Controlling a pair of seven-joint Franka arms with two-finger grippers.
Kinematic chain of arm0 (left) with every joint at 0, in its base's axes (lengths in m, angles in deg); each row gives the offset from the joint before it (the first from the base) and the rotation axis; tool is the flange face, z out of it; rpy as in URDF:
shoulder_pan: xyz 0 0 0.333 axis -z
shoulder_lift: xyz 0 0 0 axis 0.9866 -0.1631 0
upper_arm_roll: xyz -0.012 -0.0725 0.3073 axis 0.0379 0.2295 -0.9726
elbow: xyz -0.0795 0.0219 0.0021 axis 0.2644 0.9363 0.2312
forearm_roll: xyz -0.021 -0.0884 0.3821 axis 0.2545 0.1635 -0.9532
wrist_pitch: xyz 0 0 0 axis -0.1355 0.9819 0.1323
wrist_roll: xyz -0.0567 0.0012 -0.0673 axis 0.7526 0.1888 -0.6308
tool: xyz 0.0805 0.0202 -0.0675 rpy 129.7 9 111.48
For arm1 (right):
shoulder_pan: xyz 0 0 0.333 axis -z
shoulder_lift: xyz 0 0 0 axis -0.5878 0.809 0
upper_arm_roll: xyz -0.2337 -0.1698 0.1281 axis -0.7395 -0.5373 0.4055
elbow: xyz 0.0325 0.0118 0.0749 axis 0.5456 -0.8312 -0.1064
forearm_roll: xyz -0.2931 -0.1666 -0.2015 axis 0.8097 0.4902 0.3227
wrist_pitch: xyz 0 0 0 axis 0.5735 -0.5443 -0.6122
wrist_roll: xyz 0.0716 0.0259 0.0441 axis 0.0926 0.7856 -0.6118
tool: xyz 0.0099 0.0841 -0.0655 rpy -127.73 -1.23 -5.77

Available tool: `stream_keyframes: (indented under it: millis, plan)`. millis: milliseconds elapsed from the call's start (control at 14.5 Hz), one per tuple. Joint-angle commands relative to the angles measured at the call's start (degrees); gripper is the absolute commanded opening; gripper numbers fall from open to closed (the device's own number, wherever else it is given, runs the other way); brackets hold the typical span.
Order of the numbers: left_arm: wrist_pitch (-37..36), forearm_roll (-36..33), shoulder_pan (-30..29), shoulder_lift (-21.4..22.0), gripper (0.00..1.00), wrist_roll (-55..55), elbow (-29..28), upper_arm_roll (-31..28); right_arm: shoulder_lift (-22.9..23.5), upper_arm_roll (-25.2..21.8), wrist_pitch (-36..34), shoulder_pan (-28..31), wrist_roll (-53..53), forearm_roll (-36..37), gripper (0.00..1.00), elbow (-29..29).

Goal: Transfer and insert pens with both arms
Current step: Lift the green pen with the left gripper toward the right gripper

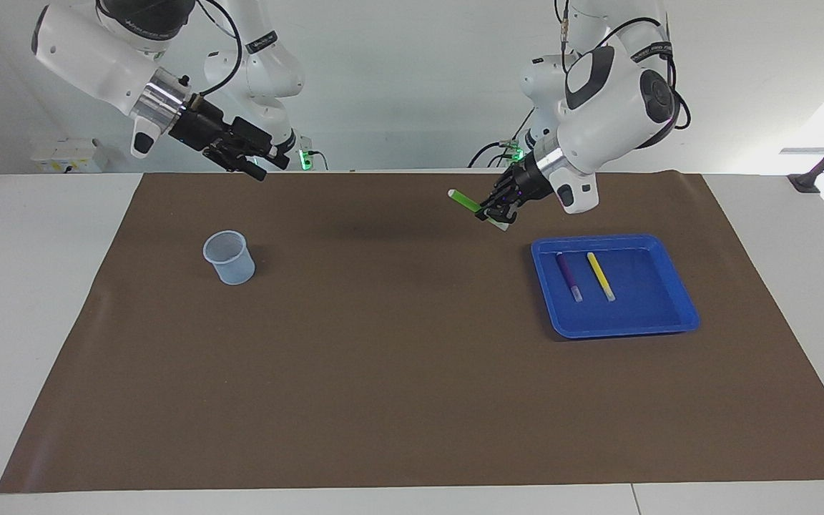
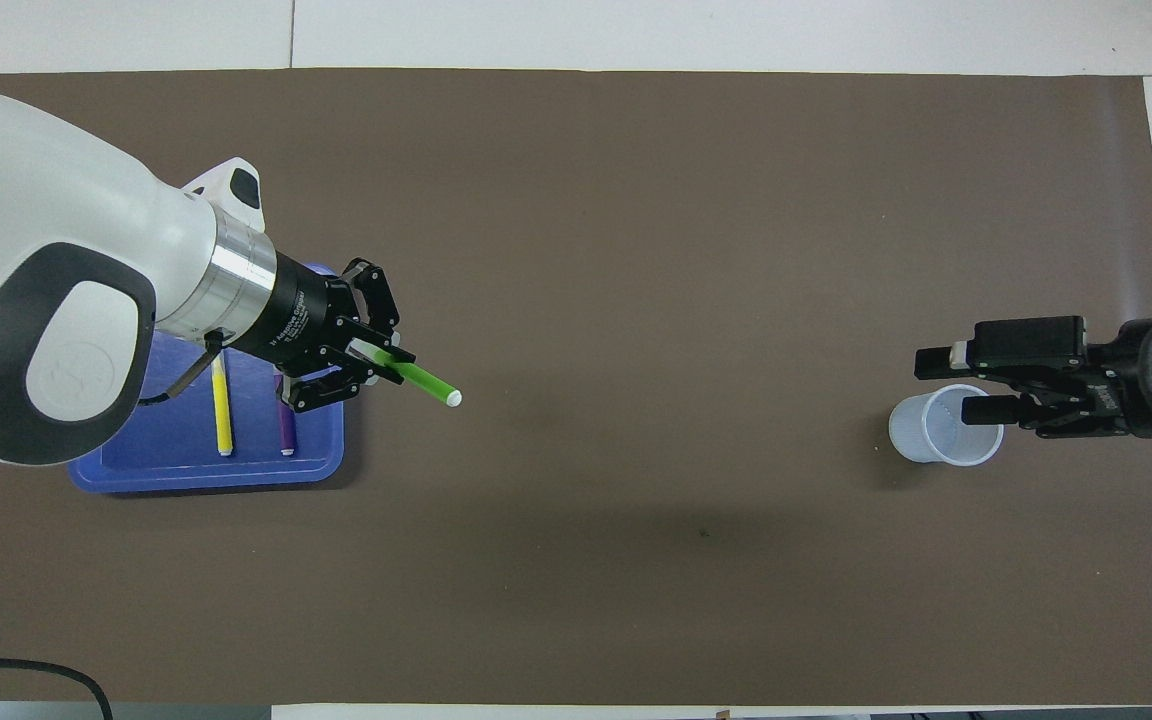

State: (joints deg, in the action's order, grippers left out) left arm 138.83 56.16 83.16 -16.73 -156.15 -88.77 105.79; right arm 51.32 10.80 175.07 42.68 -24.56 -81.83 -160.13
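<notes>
White wall (image 1: 412, 86); brown mat (image 1: 412, 393) on white table (image 1: 26, 322).

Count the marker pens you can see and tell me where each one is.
3. The green pen is held in the left pincer, up over the brown mat. The purple pen and the yellow pen lie side by side in the blue tray.

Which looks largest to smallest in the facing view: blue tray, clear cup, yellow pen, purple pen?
1. Blue tray, clearly the largest.
2. Clear cup.
3. Yellow pen and purple pen: they lie side by side in the tray and look about alike, so no ranking between them.
</notes>
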Motion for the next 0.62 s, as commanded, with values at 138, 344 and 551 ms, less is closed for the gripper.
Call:
stream_keyframes:
  millis: [138, 344, 551]
  plan:
    - [8.0, 4.8, 5.2, 1.6, 0.0, -11.4, -3.2, -0.2, -1.8, 11.3, 13.0, 0.3, 7.5, -4.5, 1.0, -2.2]
    - [10.5, 7.4, 6.3, 1.6, 0.0, -14.2, -3.6, -0.1, -1.3, 15.0, 17.1, 0.3, 5.3, -4.4, 1.0, -2.7]
    - [13.6, 10.0, 6.4, 1.6, 0.0, -16.3, -3.8, 0.1, 0.4, 16.0, 23.3, -3.3, 5.5, -4.4, 1.0, -3.3]
